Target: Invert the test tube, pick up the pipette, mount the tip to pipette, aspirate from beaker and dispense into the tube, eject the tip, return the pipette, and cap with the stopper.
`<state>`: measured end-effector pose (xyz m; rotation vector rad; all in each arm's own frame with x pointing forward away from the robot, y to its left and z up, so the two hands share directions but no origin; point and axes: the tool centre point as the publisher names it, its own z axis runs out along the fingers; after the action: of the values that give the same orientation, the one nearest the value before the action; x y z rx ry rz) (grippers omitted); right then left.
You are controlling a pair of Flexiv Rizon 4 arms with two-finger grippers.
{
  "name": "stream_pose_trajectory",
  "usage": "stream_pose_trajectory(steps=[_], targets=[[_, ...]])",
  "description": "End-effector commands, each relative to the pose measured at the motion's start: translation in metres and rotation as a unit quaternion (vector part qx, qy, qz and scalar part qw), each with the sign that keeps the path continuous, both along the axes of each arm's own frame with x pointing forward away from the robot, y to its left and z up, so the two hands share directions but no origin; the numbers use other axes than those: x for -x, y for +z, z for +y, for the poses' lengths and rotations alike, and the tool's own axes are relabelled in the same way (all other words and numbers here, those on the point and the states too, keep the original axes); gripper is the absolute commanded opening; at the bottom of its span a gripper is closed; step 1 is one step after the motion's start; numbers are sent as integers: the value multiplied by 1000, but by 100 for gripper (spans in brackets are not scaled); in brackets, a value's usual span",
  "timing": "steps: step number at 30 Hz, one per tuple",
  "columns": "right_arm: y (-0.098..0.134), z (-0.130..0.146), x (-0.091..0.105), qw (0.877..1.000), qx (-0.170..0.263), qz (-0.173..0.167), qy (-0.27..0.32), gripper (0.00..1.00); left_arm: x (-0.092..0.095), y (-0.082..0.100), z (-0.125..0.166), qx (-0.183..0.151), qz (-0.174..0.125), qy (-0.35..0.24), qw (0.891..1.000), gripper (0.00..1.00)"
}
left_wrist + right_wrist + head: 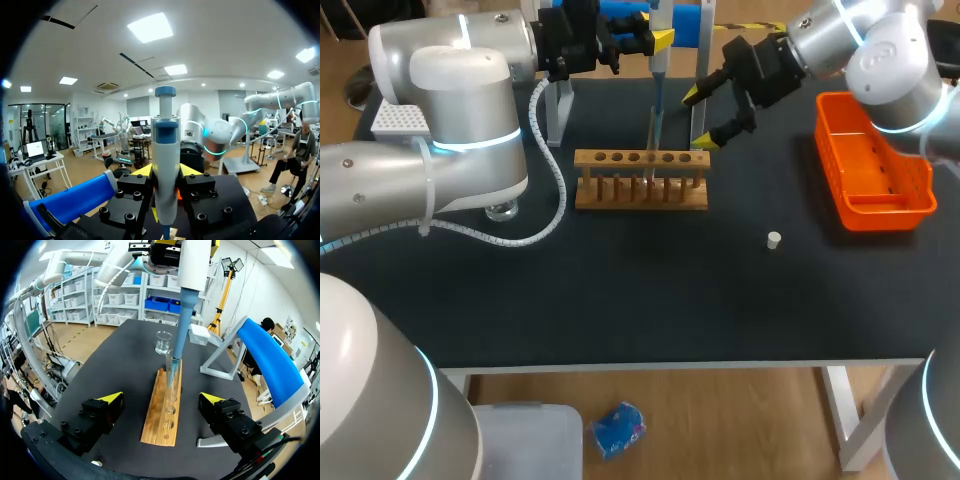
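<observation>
My left gripper (655, 42) is shut on the white and blue pipette (657, 75), holding it upright above the wooden rack (640, 192). The same grip shows in the left wrist view: gripper (165, 172), pipette (165, 165). The pipette's blue tip (173, 371) reaches down into the clear test tube (171, 385) standing in the rack (161, 422). My right gripper (161, 399) is open just off the rack's right end and touches nothing; in the head view it (705, 118) hangs beside the tube (653, 135). A white stopper (773, 239) lies on the mat to the right.
An orange tray (875, 195) stands at the far right. A glass beaker (163, 342) and a white tip box (199, 334) sit beyond the rack's far end; the beaker (501, 211) is half hidden under my left arm. The blue-topped pipette stand (265, 357) rises behind the rack.
</observation>
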<state>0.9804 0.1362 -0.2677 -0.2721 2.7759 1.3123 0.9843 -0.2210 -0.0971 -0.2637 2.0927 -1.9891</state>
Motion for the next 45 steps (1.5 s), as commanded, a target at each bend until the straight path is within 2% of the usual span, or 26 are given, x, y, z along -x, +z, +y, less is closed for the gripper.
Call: stream_pose_trajectory(steps=[1,15,20,45], targets=[[0,0,-1,1000,1,1,1,100,1,2,-1,-4,-2,3,1000,0],[0,0,-1,1000,1,1,1,100,-2,23,0,-14,-7,10,1000,0],[0,0,-1,1000,1,1,1,100,-2,36,2,-13,-11,12,1000,0],[0,0,-1,1000,1,1,1,100,20,97,-6,-29,-50,20,998,0]])
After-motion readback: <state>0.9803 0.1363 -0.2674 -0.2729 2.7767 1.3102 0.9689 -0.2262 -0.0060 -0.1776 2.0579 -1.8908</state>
